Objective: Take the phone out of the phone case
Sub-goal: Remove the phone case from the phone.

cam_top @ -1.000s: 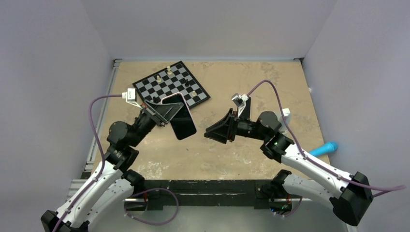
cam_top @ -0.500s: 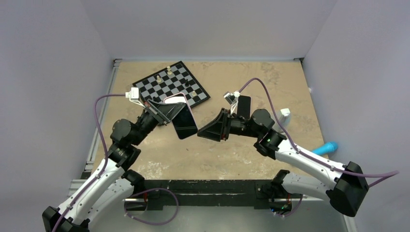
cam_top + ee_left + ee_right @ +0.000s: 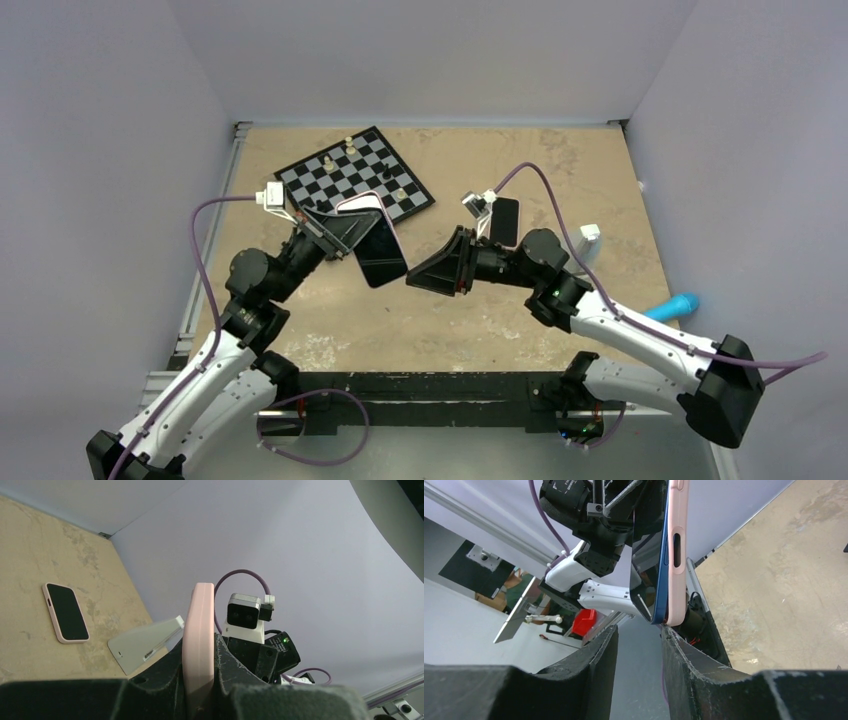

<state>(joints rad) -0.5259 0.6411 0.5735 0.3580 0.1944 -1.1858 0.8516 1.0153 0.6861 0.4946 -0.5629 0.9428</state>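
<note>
The phone (image 3: 380, 252), dark screen and blue edge (image 3: 660, 580), sits in a pink phone case (image 3: 677, 555) and is held up in the air, edge-on to both wrist cameras. My left gripper (image 3: 348, 232) is shut on the case's upper part (image 3: 199, 630). At the lower corner the blue phone edge stands slightly off the pink case. My right gripper (image 3: 639, 630) is open just below that corner. Its right fingertip (image 3: 670, 632) touches the case's end, and nothing lies between the fingers. In the top view the right gripper (image 3: 414, 280) sits beside the phone's lower right corner.
A second phone in a pink case (image 3: 505, 220) lies flat on the table behind the right wrist, also visible as (image 3: 65, 612). A chessboard with a few pieces (image 3: 355, 178) is at the back left. A small white box (image 3: 590, 234) and a blue object (image 3: 672, 306) lie to the right.
My right gripper has moved left up to the held phone's lower corner and narrowed its jaws somewhat, uncovering more of the phone on the table. The left gripper kept its grip and barely shifted.
</note>
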